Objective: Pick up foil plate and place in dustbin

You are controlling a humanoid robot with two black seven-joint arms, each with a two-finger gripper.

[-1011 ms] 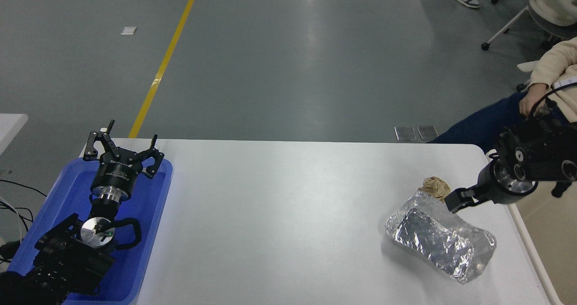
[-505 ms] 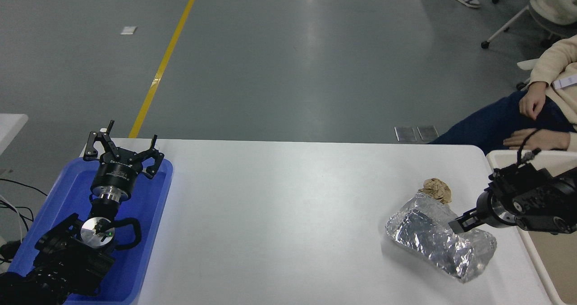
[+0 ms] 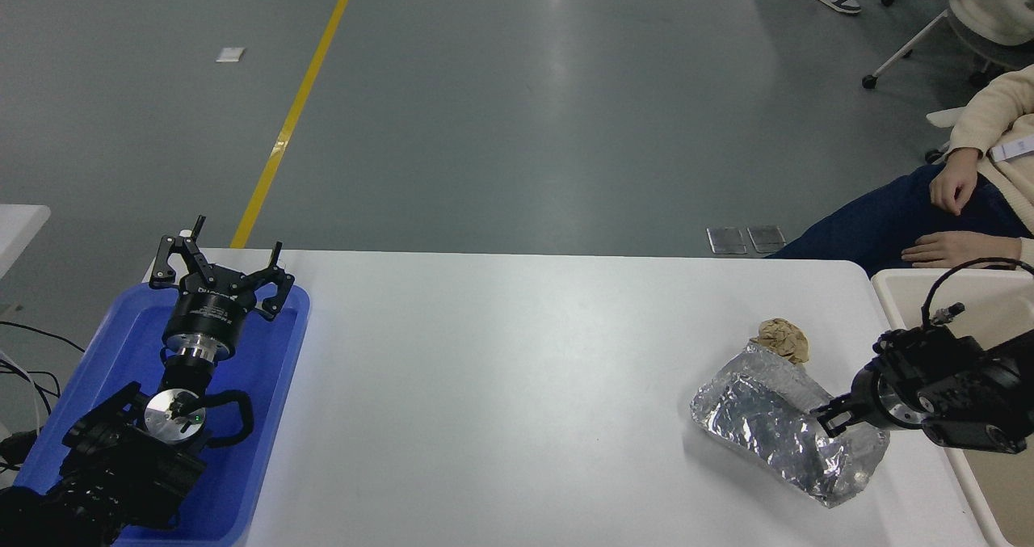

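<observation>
The foil plate (image 3: 763, 418) lies wrinkled and shiny on the white table (image 3: 517, 385) at the right front. My right gripper (image 3: 832, 419) comes in from the right edge and sits low at the plate's right end, touching or just over its rim. Whether it grips the plate does not show. The beige dustbin (image 3: 895, 295) stands off the table's right edge, partly hidden by my right arm. My left gripper (image 3: 220, 266) is open and empty, parked over the blue tray at the lower left.
A small tan paper wad (image 3: 782, 339) lies just behind the foil plate, touching its far end. The blue tray (image 3: 266, 418) is at the table's left edge. A seated person (image 3: 953, 199) is at the far right, hands on their lap.
My right gripper has come down and forward, from beside the paper wad to the foil plate's right end. The plate has stayed about where it was. The left arm has not moved.
</observation>
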